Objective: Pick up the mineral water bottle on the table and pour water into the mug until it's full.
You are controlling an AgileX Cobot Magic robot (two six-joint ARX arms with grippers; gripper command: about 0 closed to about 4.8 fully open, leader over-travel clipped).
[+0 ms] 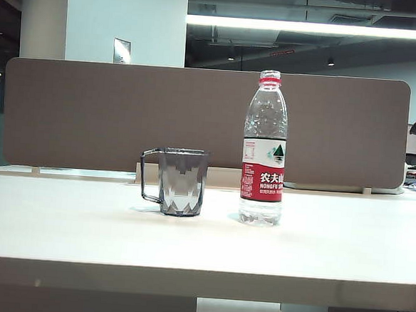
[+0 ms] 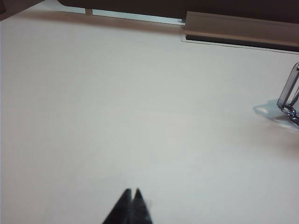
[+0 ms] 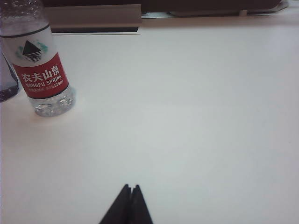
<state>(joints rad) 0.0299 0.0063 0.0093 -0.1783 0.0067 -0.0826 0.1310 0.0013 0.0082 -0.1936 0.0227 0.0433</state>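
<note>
The mineral water bottle (image 1: 264, 149) stands upright on the table (image 1: 60, 224), just right of the smoky-grey mug (image 1: 180, 181), whose handle points left. Neither arm shows in the exterior view. In the right wrist view the bottle's (image 3: 41, 70) labelled lower half stands well apart from my right gripper (image 3: 131, 187), which is shut and holds nothing. A dark sliver of the mug (image 3: 7, 81) shows beside the bottle. In the left wrist view only the mug's handle (image 2: 289, 95) shows at the frame's edge, far from my left gripper (image 2: 132, 191), whose tips are together over bare tabletop.
A grey-brown partition screen (image 1: 90, 112) runs along the table's back edge, with a cable tray (image 2: 238, 28) at its foot. The table's thick front edge (image 1: 199, 282) is near the exterior camera.
</note>
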